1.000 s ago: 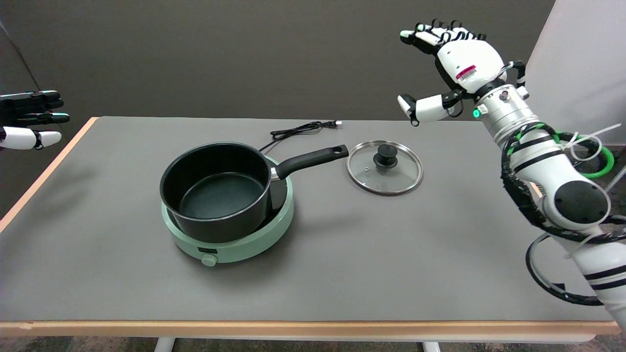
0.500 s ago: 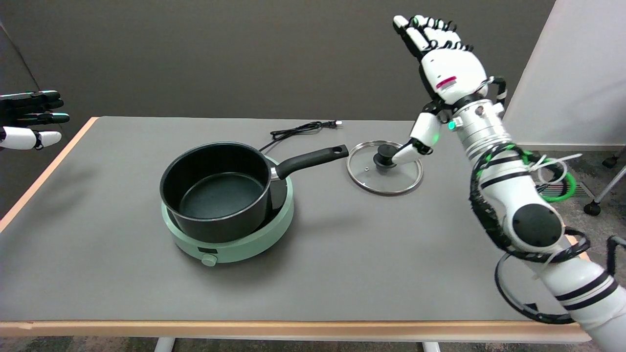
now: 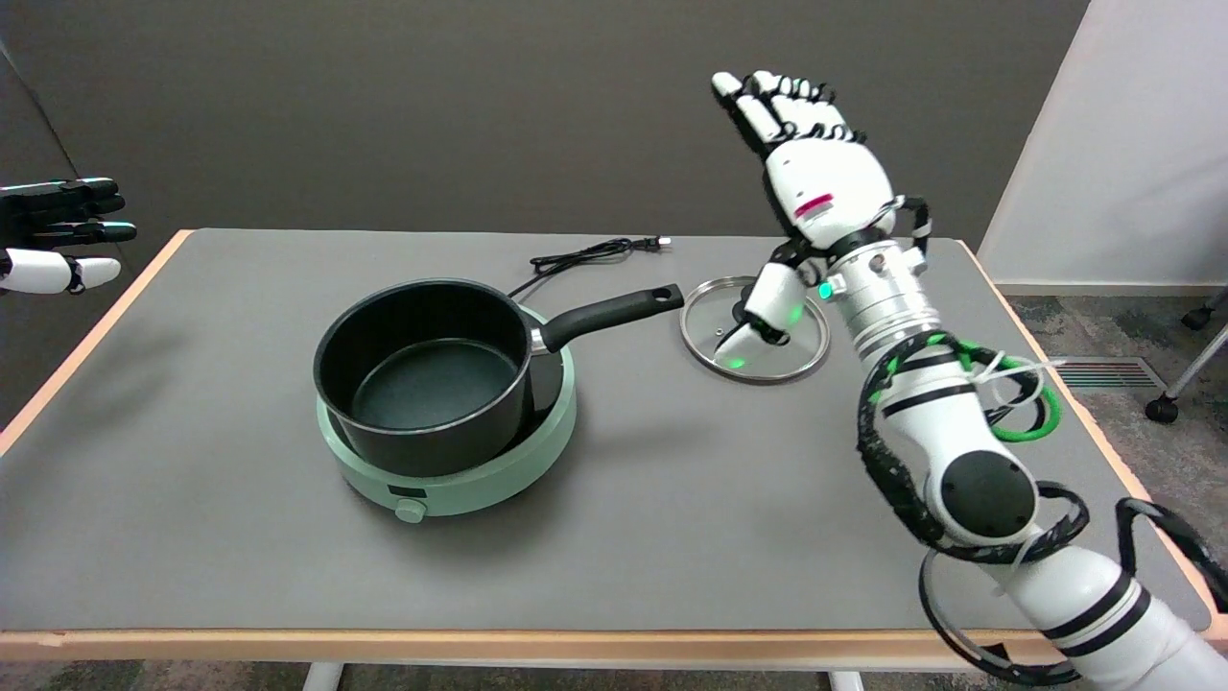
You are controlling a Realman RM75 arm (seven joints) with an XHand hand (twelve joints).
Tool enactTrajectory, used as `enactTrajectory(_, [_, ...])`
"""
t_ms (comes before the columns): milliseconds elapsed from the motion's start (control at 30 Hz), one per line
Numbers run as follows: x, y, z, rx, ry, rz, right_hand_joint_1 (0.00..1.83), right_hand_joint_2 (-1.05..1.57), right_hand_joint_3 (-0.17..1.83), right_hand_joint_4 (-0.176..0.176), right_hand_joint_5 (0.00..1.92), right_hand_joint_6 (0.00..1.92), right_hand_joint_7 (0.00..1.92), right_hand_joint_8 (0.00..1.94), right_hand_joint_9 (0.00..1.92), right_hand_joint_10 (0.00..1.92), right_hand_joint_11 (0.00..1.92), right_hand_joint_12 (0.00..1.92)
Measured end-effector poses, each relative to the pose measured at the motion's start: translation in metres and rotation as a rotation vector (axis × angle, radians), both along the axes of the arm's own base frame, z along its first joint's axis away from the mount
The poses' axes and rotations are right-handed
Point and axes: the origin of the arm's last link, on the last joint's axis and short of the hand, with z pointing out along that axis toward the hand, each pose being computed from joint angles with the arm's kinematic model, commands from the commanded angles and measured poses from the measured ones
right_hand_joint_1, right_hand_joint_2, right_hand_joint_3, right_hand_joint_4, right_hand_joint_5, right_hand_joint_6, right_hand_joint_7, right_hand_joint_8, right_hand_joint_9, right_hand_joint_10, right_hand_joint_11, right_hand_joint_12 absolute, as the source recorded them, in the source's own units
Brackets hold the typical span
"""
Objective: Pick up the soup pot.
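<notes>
The black soup pot (image 3: 422, 374) stands on a mint-green electric hob (image 3: 480, 470) left of the table's middle. Its long black handle (image 3: 614, 312) points right and away, toward a glass lid. My right hand (image 3: 811, 173) is raised in the air right of the handle, over the lid, with fingers stretched out flat and the thumb hanging down. It holds nothing and touches neither pot nor handle.
A glass lid (image 3: 801, 336) with a black knob lies flat on the grey table (image 3: 672, 537), partly behind my thumb. The hob's black power cord (image 3: 585, 254) trails toward the far edge. The idle left hand (image 3: 58, 235) hovers at the upper left.
My right arm has swung left and inward; the hand went from the upper right to above the glass lid, closer to the pot handle. Pot, hob and lid have stayed put.
</notes>
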Motion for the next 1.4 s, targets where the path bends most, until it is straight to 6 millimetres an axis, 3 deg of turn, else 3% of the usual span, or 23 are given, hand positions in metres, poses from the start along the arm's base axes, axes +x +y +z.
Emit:
enactTrajectory(600, [-0.015,-0.005,-0.075,0.246,0.111,-0.070,1.11,-0.83,1.01,0.176,0.03,0.03,0.03,0.03,0.03,0.03,0.03,0.03])
enactTrajectory(733, [-0.013,-0.008,-0.086,0.285,0.134,-0.070,1.10,-0.84,1.16,0.176,0.02,0.02,0.02,0.02,0.02,0.02,0.02,0.02])
enactTrajectory(1100, [-0.018,-0.014,-0.100,0.307,0.243,-0.083,1.10,-0.90,1.37,0.176,0.02,0.02,0.02,0.02,0.02,0.02,0.02,0.02])
enactTrajectory(1400, [-0.029,-0.022,-0.101,0.254,0.362,-0.102,1.11,-0.91,1.41,0.176,0.01,0.01,0.01,0.01,0.01,0.01,0.01,0.01])
